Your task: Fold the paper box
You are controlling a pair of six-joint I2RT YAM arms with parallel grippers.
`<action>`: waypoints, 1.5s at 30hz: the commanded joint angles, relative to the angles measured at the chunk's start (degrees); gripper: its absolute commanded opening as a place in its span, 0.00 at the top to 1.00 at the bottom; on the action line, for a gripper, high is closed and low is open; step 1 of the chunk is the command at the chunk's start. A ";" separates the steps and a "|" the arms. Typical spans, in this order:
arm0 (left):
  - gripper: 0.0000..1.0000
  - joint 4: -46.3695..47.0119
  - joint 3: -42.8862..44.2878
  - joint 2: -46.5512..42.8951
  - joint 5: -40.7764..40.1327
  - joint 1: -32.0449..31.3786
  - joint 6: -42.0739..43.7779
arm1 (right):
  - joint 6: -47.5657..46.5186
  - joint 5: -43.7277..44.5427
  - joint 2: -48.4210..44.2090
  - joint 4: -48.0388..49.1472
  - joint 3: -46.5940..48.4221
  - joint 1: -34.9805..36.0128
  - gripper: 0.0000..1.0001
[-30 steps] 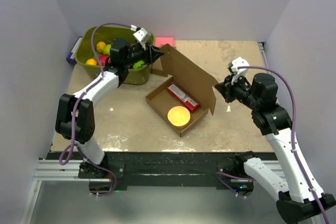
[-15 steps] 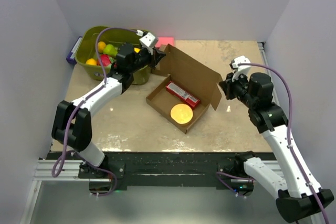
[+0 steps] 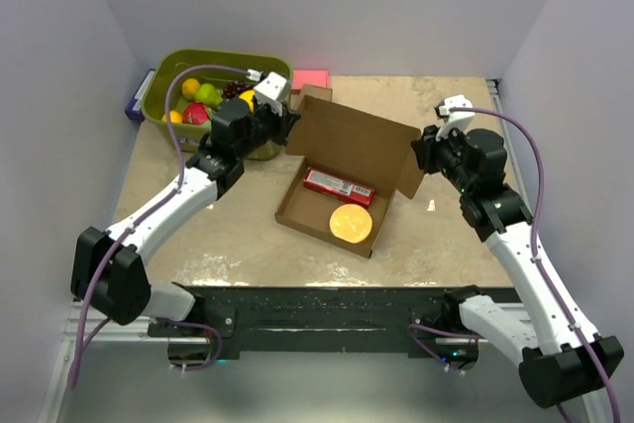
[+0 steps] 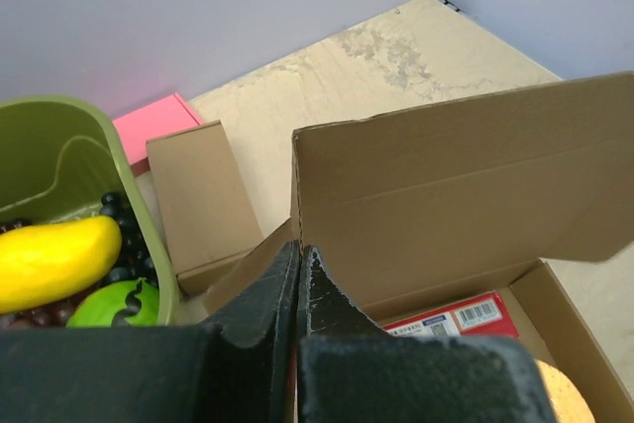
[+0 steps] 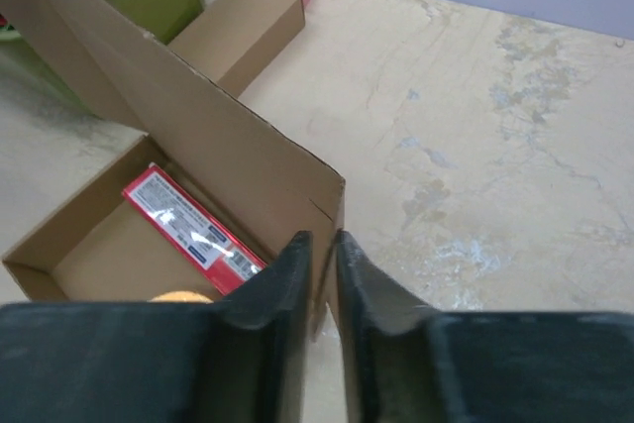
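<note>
Large plain brown cardboard paper box [image 3: 347, 146] sits mid-table, just R of centre, between the two arms. Tray is flat on the table w/ open side up. Its long axis runs roughly L–R, skewed so the R end lies nearer the arm bases. The lid is hinged along the far long side and stands up, its inner face toward the arms and its top edge parallel to the tray's long axis. A short side flap at the lid's R end angles down toward the tray.

left gripper [image 4: 297, 274]: fingers pressed together, pinching the lid's L edge high up near the top corner.
right gripper [image 5: 322, 264]: fingers parted a little w/ the lid's R flap edge in the gap; can't tell if the pads touch it.

Counts:
- 1 paper box.
- In the tray: 1 flat red rectangular packet [image 3: 339, 185] w/ barcode label, lying along the back wall, and 1 round orange-yellow disc [image 3: 351, 223] nearer the front.
- 1 small brown cardboard box [image 4: 203, 195] just behind the lid's L end.
- 1 pink block [image 3: 310, 78] behind that, at the far wall.
- 1 olive-green plastic bin [image 3: 213, 58] at far L, holding toy fruit: yellow, green and red pcs plus dark grapes; exact no. unclear.
- 1 beige mottled table [image 3: 228, 215].
</note>
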 commanded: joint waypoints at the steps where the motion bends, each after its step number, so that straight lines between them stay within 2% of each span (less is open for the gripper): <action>1: 1.00 -1.47 -2.42 -4.74 -0.92 -1.28 -1.12 | 1.88 -3.65 0.75 8.05 0.07 0.49 0.68; 2: 1.00 -1.56 -2.95 -5.18 -1.45 -1.28 -0.50 | 2.15 -3.83 0.40 8.66 -0.64 0.40 0.62; 3: 1.00 -1.73 -3.39 -5.54 -2.32 -1.28 0.64 | 2.85 -3.91 0.05 9.28 -1.43 0.40 0.47; 6: 1.00 -2.00 -4.70 -6.42 -3.12 -1.28 2.75 | 4.87 -3.57 -1.44 12.35 -4.94 0.40 0.21; 8: 1.00 -2.00 -4.97 -6.51 -3.56 -1.19 3.37 | 5.66 -2.26 -1.71 13.33 -6.70 0.49 0.16; 12: 1.00 -2.00 -4.97 -6.33 -4.00 -0.58 3.46 | 7.85 -0.66 -2.94 10.78 -8.11 0.40 0.13; 17: 1.00 -1.30 -4.71 -5.98 -1.37 1.44 1.88 | 10.23 0.48 -8.21 12.44 -14.08 0.40 0.07; 21: 1.00 -1.12 -4.62 -5.72 -0.84 1.71 1.53 | 9.80 0.57 -6.12 11.49 -14.71 0.40 0.09; 25: 1.00 -0.86 -4.80 -5.54 -0.57 1.80 1.26 | 10.23 1.79 -4.35 11.48 -15.06 0.49 0.19; 29: 1.00 -0.68 -4.97 -5.37 -0.31 1.80 0.91 | 11.29 2.06 -4.52 10.34 -15.23 0.40 0.37; 33: 1.00 -0.51 -5.06 -5.45 0.31 1.80 0.30 | 12.87 1.54 -5.14 9.81 -16.11 0.49 0.52; 45: 1.00 0.29 -5.94 -5.89 1.36 1.80 -0.93 | 24.38 2.68 -7.07 9.72 -19.19 1.72 0.63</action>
